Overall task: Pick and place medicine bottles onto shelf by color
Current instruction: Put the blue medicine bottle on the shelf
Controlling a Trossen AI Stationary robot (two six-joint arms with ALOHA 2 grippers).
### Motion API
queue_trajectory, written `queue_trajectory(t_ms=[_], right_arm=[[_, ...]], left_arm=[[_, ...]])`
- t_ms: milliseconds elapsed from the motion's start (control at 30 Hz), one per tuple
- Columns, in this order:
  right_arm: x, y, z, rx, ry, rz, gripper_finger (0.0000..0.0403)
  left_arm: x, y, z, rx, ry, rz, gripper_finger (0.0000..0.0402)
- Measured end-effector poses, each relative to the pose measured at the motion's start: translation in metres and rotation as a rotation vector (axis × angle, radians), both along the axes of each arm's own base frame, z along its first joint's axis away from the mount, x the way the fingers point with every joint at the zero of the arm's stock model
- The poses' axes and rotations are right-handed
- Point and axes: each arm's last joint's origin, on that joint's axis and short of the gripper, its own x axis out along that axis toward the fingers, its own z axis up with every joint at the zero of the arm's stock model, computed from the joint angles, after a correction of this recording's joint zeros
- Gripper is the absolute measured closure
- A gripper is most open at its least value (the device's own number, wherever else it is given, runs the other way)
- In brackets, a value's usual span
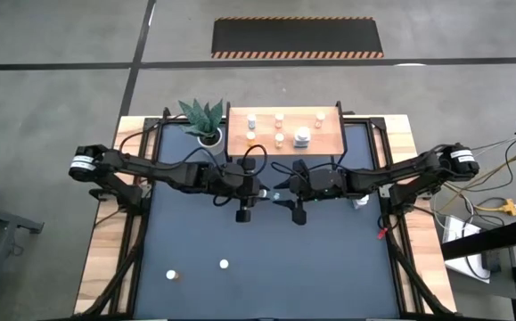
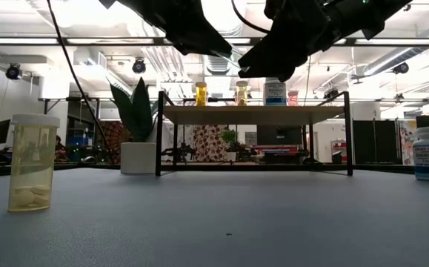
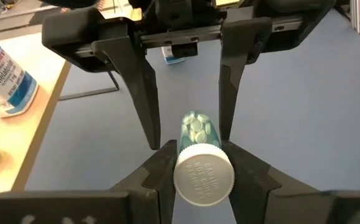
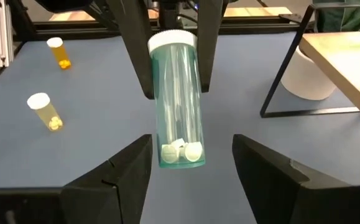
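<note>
Both arms are meeting mid-frame above the table, just below the shelf (image 1: 283, 130). The left gripper (image 3: 195, 163) is clamping a clear teal bottle (image 4: 176, 99) by its white-capped end, holding it out tilted base-down. The right gripper (image 4: 192, 163) is sitting with its fingers spread wide on either side of the bottle's base, not touching it. Two yellow bottles (image 4: 45, 111) are standing at the frame's lower left.
</note>
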Motion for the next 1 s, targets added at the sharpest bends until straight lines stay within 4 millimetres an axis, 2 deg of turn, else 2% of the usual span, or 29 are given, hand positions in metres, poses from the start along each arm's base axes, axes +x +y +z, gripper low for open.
queue_trajectory(t_ms=[200,600,1000], right_arm=[[0.0001,0.0000,0.0001,-0.003,-0.001,0.001,0.0199],[0.0000,0.0001,0.0001,0.001,0.000,0.002,0.0285],[-0.0027,-0.0002,0.0000,-0.019,0.023,0.008,0.0296]], left_arm=[[0.0001,0.0000,0.0001,0.006,-0.001,-0.004,0.0304],[0.0001,0.0002,0.0001,0.011,-0.002,-0.003,0.0303],[-0.0005,0.0000,0.0004,0.049,0.002,-0.027,0.0240]])
